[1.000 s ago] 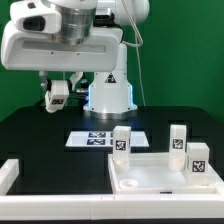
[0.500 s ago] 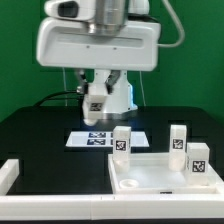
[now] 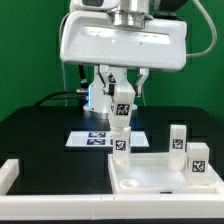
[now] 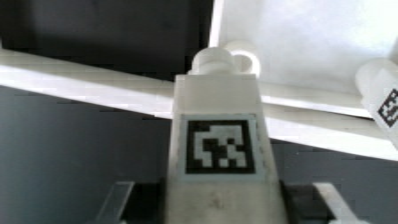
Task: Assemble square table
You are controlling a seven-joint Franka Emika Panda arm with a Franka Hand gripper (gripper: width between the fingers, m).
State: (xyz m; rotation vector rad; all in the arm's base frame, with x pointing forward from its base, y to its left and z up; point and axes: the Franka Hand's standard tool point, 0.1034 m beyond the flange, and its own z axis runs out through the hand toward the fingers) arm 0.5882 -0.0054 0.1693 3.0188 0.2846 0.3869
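My gripper (image 3: 122, 92) is shut on a white block leg (image 3: 122, 106) with a marker tag and holds it upright in the air. It hangs in front of another leg (image 3: 121, 144), which stands at the square panel's (image 3: 150, 184) back corner on the exterior view's left. Two more legs (image 3: 178, 140) (image 3: 198, 159) stand at the panel's other side. In the wrist view the held leg (image 4: 219, 125) fills the middle between both fingers (image 4: 137, 198), with the panel's rim (image 4: 107, 78) beyond it and another leg (image 4: 379, 92) at the edge.
The marker board (image 3: 92, 139) lies flat on the black table behind the panel. A long white bar (image 3: 9, 176) edges the table at the front and at the exterior view's left. The robot's white base (image 3: 98, 97) stands at the back.
The arm has swung to the exterior view's right with the leg in its grip. It went from back left of the marker board to in front of the panel's corner leg.
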